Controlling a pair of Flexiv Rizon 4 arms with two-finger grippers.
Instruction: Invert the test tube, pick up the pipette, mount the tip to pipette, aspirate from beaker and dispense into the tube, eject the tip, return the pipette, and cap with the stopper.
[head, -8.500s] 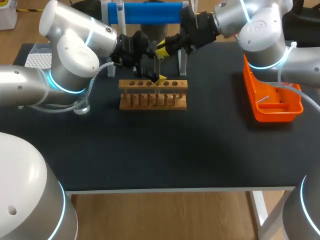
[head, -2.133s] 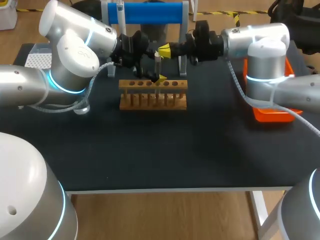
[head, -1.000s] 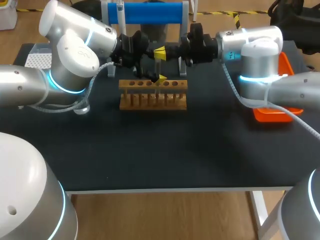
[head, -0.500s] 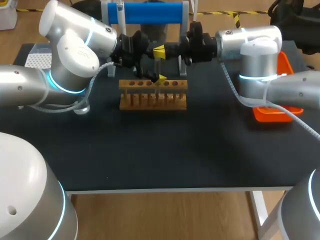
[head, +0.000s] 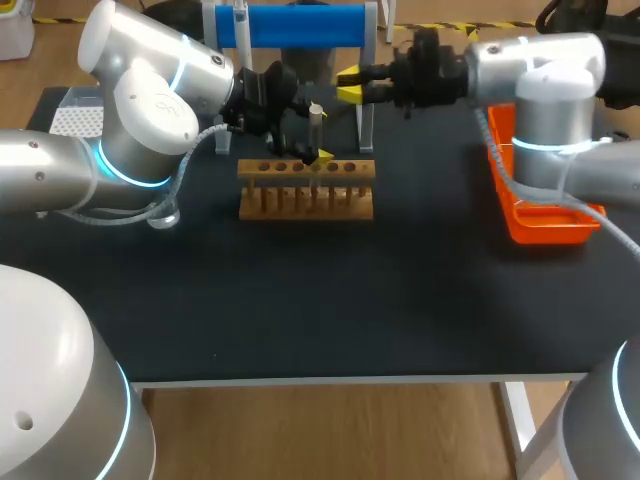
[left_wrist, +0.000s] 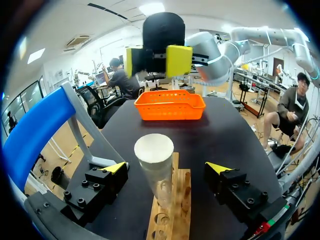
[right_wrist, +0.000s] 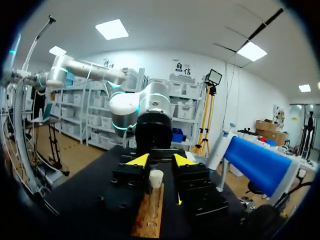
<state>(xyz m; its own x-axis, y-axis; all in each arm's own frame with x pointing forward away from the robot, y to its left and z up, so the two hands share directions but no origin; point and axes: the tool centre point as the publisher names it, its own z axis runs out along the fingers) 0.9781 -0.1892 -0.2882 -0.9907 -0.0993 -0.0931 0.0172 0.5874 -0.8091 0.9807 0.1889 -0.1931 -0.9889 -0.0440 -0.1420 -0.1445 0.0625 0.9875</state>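
A glass test tube (head: 315, 132) stands upright in the wooden rack (head: 305, 190) with a white stopper (left_wrist: 154, 149) in its mouth. My left gripper (left_wrist: 167, 168) is open, its fingers wide on either side of the tube and touching neither side. My right gripper (head: 350, 84) hangs open behind and to the right of the tube, higher than its top and apart from it, with nothing held. In the right wrist view the stoppered tube (right_wrist: 155, 187) stands just ahead of my right gripper (right_wrist: 159, 161), with the left arm behind it.
An orange basket (head: 545, 215) sits at the table's right, below my right arm. A stand with a blue bar (head: 290, 25) rises behind the rack. A white tip box (head: 75, 118) lies at the far left. The table's front half is bare black surface.
My right gripper has let go of the stopper, opened, and drawn back to the right from the tube's top. The stopper stays on the tube. The left arm has not moved.
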